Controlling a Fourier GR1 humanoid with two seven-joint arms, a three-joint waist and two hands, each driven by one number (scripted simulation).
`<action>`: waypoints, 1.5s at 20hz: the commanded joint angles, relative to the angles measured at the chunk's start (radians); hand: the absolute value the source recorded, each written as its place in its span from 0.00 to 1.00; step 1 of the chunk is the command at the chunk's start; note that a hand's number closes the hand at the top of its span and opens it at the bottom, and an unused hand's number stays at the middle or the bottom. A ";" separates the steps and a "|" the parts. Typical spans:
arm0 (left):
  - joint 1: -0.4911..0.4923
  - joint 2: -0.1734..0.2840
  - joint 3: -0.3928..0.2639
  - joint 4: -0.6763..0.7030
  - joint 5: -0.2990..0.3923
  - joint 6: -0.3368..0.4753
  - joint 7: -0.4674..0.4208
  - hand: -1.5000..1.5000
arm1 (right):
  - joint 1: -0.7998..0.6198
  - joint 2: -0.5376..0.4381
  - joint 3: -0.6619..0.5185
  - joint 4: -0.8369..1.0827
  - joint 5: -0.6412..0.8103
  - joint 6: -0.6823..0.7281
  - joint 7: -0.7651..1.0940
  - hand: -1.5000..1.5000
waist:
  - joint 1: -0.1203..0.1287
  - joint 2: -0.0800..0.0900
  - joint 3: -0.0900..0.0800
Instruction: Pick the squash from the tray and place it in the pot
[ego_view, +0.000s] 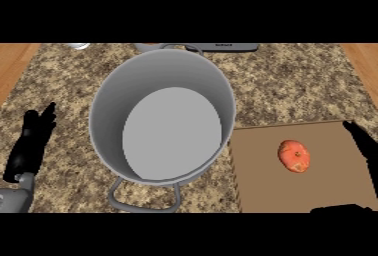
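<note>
Resting at the left edge of the frame, the left hand (29, 145) has its fingers straight and holds nothing. Next comes the big grey pot (111, 95) in the middle. At the lower right, the orange squash (294, 156) lies on the brown tray (258, 185), with the right hand (363, 145) spread open at the right edge, not touching it.

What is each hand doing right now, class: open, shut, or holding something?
Left hand: open, fingers straight, resting at the left edge, holding nothing.
Right hand: open over the tray's right side, holding nothing; squash lies untouched.
</note>
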 joint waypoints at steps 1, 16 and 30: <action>0.035 0.002 0.008 -0.027 -0.014 -0.005 -0.019 0.50 | -0.109 0.009 -0.010 -0.033 -0.080 0.149 0.229 0.00 | 0.008 0.001 0.002; 0.013 -0.037 0.040 -0.031 -0.053 -0.023 0.038 0.50 | -0.094 0.192 0.020 0.238 0.050 0.132 0.092 0.00 | -0.006 0.001 0.004; 0.011 -0.089 0.111 0.012 -0.102 -0.083 -0.010 0.50 | -0.198 0.361 -0.050 0.417 0.169 0.262 0.043 0.00 | -0.007 0.001 0.004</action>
